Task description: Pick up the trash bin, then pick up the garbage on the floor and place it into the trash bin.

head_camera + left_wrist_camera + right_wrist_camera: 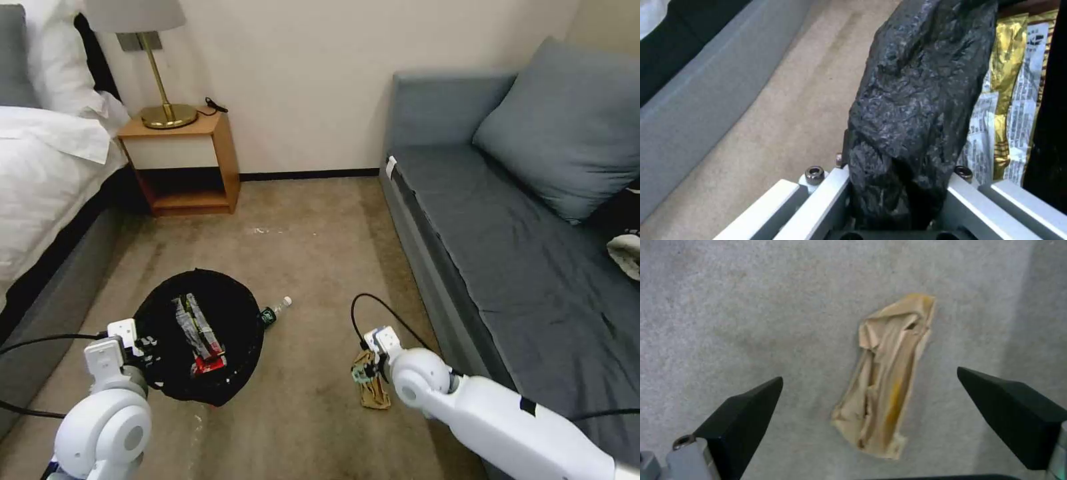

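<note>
The trash bin [200, 337] hangs at my left gripper [143, 347], which is clamped on the bag-lined rim [907, 110] on the side toward the bed. Inside the bin lie the red-and-white wrapper [208, 363] and the long yellow-silver wrapper [1009, 100]. The small bottle [275, 311] lies on the carpet [307, 247] just beside the bin, on its far side toward the sofa [507, 253]. The crumpled brown paper [887, 376] lies on the carpet well apart from the bin, near the sofa's base. My right gripper [889, 413] hovers over that paper with its fingers [742, 410] spread wide, one on each side of it and not touching it.

By my reading, two pieces are in and two are left. The paper is flat and light, so my fingertips could close on the carpet and slide over it, or pinch only a loose fold that slips free. My hold on the bin is on thin bag film at one edge; a swing could tilt the bin and tip the wrappers out.
</note>
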Robot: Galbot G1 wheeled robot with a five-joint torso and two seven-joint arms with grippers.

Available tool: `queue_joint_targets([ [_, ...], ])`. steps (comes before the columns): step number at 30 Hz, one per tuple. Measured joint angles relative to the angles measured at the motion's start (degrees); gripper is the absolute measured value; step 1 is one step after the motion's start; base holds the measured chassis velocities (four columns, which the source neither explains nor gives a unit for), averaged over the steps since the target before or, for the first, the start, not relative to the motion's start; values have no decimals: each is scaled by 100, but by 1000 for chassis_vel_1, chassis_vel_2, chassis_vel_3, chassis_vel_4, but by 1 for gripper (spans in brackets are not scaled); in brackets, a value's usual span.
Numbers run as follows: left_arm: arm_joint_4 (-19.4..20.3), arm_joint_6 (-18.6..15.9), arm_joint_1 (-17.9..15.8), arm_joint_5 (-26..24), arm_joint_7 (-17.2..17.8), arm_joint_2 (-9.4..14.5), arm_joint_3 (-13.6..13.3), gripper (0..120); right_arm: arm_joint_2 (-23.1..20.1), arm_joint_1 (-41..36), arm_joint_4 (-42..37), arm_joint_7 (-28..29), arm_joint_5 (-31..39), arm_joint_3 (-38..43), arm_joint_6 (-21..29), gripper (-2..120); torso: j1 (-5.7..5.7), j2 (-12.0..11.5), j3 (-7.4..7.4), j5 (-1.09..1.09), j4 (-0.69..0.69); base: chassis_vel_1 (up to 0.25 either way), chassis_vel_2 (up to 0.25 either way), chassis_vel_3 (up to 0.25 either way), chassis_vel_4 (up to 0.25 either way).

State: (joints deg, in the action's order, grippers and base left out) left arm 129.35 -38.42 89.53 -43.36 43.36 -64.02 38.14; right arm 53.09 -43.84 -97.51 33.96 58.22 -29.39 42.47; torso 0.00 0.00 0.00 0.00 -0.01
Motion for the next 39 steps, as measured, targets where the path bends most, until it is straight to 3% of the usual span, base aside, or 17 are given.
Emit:
queue_joint_targets([
  [11,19,0,3,33,9,-84,-53,1,488,315,677,-133,-180,-47,-34,100,0,0,0,-1,2,0,0,0,0],
  [17,101,2,101,32,11,-45,51,1,756,307,1111,-172,-326,-52,-41,100,0,0,1,0,1,0,0,0,0],
  [39,236,11,258,123,12,-201,101,1,816,-43,1532,-370,-938,216,-58,100,0,0,0,0,1,0,0,0,0],
])
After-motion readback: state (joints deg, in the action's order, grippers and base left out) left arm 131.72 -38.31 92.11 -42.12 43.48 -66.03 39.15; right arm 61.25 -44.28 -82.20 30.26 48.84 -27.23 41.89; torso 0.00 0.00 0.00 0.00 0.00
